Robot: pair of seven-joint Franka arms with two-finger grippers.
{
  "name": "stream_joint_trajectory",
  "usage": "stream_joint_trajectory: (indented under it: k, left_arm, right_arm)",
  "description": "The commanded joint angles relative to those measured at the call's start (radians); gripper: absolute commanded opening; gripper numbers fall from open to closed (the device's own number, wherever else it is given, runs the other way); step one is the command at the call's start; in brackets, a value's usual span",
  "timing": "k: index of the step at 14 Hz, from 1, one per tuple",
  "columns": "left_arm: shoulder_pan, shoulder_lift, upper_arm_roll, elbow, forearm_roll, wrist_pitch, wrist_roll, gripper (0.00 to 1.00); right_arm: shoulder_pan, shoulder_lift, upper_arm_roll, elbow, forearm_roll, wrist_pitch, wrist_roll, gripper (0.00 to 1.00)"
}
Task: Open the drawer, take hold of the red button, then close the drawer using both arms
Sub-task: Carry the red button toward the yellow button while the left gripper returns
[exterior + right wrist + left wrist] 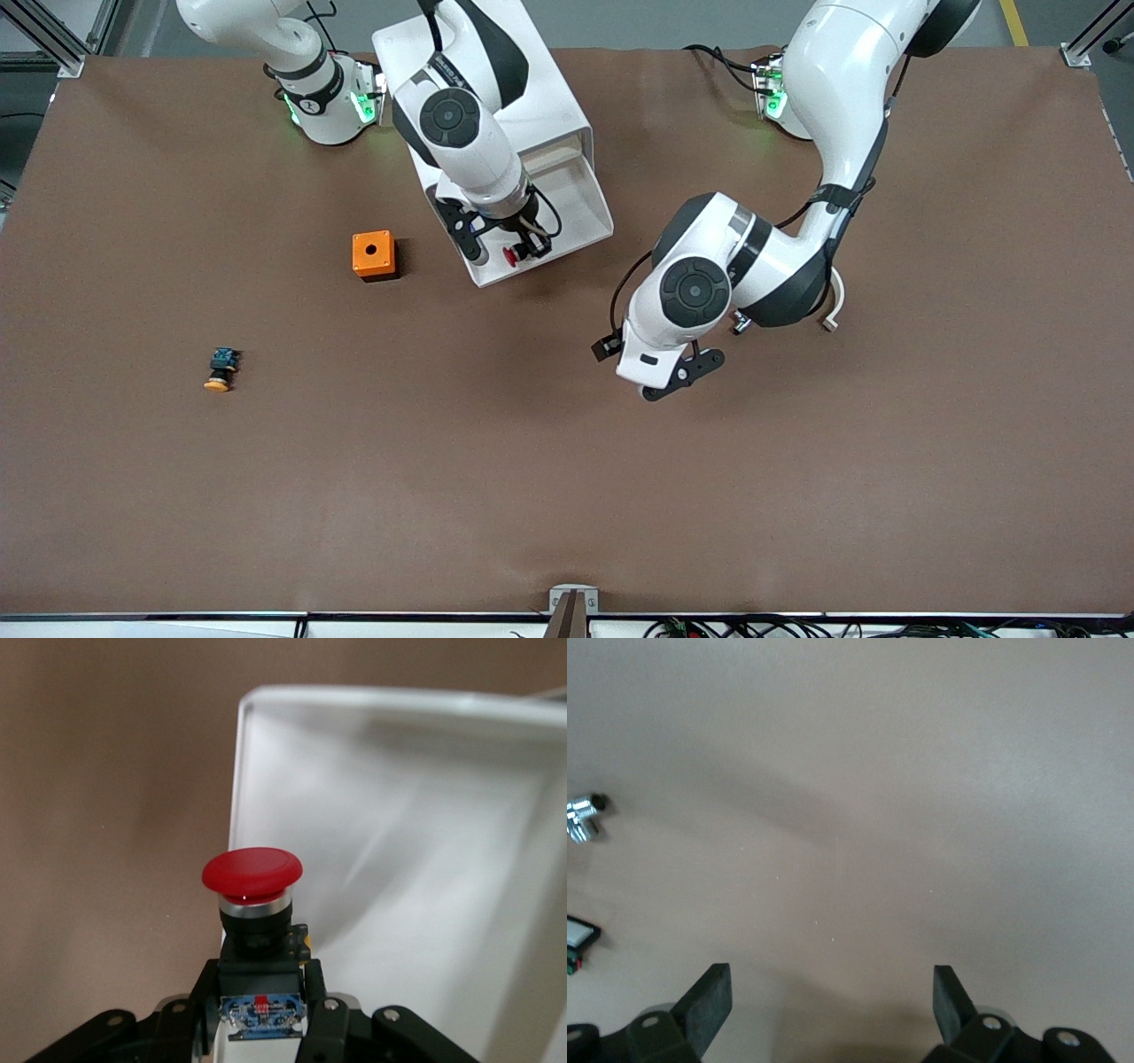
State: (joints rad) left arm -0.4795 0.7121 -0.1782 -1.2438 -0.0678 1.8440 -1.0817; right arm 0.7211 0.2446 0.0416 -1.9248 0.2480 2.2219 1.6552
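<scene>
The table (567, 496) is covered in a matte brown, felt-like sheet. At the robots' edge of it stands a white box cabinet (558, 97) with smooth, glossy walls, and one shallow tray-like drawer (580, 226) is pulled out of it toward the front camera; its floor is bare white plastic with a thin raised rim.

The right gripper (262, 992) hangs over the drawer's front edge with its black fingers pinched on the button (252, 895). The grip is on the boxy black-and-blue body, while the round, glossy red mushroom cap and its silver collar stick out past the fingertips. In the right wrist view the cap seems to sit just above the drawer's rim rather than resting on it, though the angle makes this hard to judge.

The left gripper (678, 377) waits over bare table toward the left arm's end, well apart from the drawer, its flat black fingers spread wide.

A small orange box (373, 254) with a round hole in its top sits beside the drawer, toward the right arm's end. Nearer the camera lies a second button with a yellow-orange cap (221, 369).
</scene>
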Motion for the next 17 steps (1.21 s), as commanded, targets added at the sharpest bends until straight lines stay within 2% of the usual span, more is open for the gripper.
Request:
stream_joint_trajectory:
  k: [1,7,10,17]
  left_arm:
    - [-0.021,-0.010,0.008,-0.020,0.022,0.018,-0.027,1.00]
    - [-0.057,-0.014,0.003,-0.055,0.022,0.006,-0.018,1.00]
    - [-0.088,-0.010,0.002,-0.068,0.020,0.008,-0.012,1.00]
    - [-0.166,-0.006,0.000,-0.066,0.011,0.008,-0.012,1.00]
  right_arm:
    - [-0.083,-0.013,0.004,0.101,0.004,-0.146,-0.105,0.00]
    - [-0.262,-0.016,0.004,0.216,0.002,-0.333,-0.426,0.00]
    - [-0.365,-0.015,0.004,0.214,0.000,-0.404,-0.621,0.00]
    - [-0.554,0.012,0.003,0.211,-0.015,-0.413,-1.081,0.00]
